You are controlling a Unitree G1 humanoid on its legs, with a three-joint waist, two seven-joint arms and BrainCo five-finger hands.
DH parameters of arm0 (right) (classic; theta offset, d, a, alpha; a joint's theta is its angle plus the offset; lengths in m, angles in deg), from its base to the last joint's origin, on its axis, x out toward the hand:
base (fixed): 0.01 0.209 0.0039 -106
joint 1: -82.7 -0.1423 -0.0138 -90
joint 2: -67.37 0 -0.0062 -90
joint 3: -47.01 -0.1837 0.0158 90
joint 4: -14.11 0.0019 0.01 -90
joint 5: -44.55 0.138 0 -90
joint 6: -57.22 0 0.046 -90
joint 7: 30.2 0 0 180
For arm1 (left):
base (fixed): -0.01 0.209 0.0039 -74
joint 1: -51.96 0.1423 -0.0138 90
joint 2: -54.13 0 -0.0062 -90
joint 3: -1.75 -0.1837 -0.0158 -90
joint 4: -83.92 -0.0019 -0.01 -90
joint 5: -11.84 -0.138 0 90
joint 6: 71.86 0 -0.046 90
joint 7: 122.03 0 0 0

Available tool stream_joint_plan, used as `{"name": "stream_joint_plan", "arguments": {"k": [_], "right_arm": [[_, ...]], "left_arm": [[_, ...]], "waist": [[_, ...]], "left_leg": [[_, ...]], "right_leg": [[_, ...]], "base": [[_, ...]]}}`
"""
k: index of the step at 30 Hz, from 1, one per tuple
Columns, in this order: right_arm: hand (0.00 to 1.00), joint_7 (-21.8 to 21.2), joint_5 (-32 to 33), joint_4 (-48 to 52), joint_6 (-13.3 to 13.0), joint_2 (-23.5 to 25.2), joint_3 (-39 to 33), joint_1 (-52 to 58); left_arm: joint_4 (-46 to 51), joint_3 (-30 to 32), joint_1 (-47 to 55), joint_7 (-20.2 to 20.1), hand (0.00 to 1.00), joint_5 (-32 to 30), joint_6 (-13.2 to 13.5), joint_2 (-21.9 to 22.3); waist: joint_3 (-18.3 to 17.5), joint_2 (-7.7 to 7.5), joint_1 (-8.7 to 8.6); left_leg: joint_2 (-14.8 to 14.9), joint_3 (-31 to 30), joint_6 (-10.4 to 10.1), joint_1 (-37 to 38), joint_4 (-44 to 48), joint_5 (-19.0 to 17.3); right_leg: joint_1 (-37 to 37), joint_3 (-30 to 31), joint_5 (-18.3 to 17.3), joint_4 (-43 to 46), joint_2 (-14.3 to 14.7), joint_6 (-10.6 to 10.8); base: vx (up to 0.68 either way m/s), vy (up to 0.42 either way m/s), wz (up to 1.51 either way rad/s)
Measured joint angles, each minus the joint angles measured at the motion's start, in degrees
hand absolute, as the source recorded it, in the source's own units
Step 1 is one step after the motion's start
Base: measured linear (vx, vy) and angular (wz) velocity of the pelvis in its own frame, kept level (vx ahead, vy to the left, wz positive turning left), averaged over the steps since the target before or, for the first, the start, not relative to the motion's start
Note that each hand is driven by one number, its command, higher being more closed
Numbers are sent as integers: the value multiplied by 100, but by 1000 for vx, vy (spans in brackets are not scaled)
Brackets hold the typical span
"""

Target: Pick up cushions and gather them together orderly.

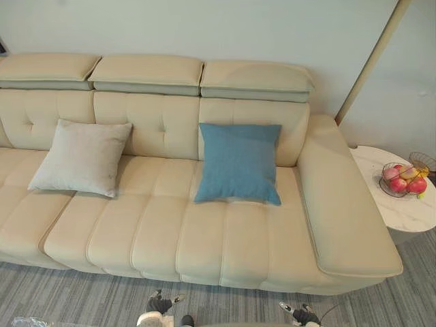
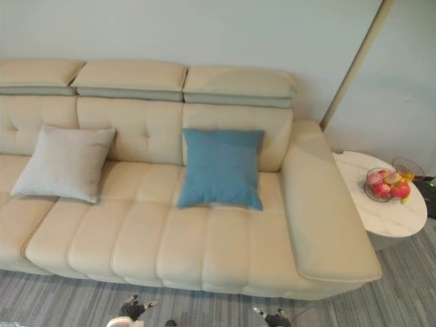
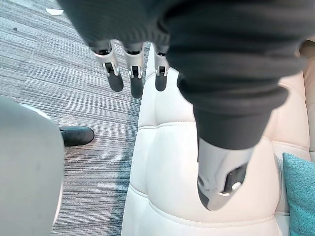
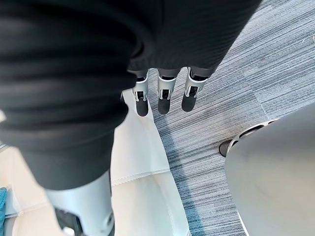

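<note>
From my head, left eye: the cream sofa [image 1: 157, 235] runs wide, its left end cut off by the frame. The grey cushion [image 1: 82, 157] leans on the backrest toward the left. The blue cushion [image 1: 238, 162] leans upright on the backrest nearer the broad armrest [image 1: 340, 204]. The two cushions are well apart, with bare seat between them and in front of them. Past the armrest stands a round marble side table [image 1: 402, 208] carrying a wire fruit basket [image 1: 403, 180].

Right eye: the same layout, and a strip of grey striped carpet [image 2: 82, 293] lies along the sofa's front edge.

Left wrist: my left hand [image 3: 134, 73] hangs with fingers straight and thumb apart, holding nothing, above the sofa's front edge where seat meets carpet. One corner of the blue cushion [image 3: 301, 196] shows at the frame's edge, apart from my fingers.

Right wrist: my right hand [image 4: 165, 93] also hangs relaxed and empty, fingertips over the line between seat and carpet. A blue sliver at the frame's edge is too small to make out.
</note>
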Motion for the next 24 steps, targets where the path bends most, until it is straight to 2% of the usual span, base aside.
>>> {"name": "stream_joint_plan", "arguments": {"k": [8,12,16,20,22,23,24], "right_arm": [[0,3,0,1,5,-1,-4,1],[0,6,4,48,63,-6,67,-28],[0,102,20,231,139,-14,394,-77],[0,111,113,287,185,-9,462,-102],[0,119,106,476,186,-5,521,-116],[0,123,99,486,182,-17,538,-217],[0,133,99,482,189,-16,555,-280]], "left_arm": [[-11,7,9,-7,0,20,-7,1],[-101,129,-24,-86,0,272,-70,35],[-90,311,-132,-122,0,606,-77,35],[-94,359,-137,-122,0,684,-99,34],[-91,358,-181,-124,0,685,-100,21],[-64,344,-180,-124,0,690,-102,4],[-7,341,-204,-123,0,692,-101,-2]], "waist": [[13,9,-4],[86,47,-58],[199,17,-92],[255,-9,-75],[349,-3,-86],[337,41,-91],[384,34,-92]], "left_leg": [[1,32,0,53,-4,-1],[40,198,-11,151,2,-21],[111,312,-3,-332,722,-405],[295,1044,-67,-326,1117,-771],[523,1604,-105,-385,1585,-1078],[814,2056,-72,-548,1859,-1196],[869,2214,-63,-560,1886,-1202]], "right_leg": [[40,28,0,-1,1,0],[59,157,-2,54,31,-4],[-486,544,-40,387,41,-22],[-760,1305,67,406,223,-16],[-985,1676,276,364,390,-3],[-1245,1473,405,284,438,-178],[-1382,1049,270,416,308,-351]], "base": [[0,0,-1],[-15,0,-16],[-82,-2,-47],[0,18,-94],[3,7,-158],[-21,-19,-163],[-6,-25,-145]]}}
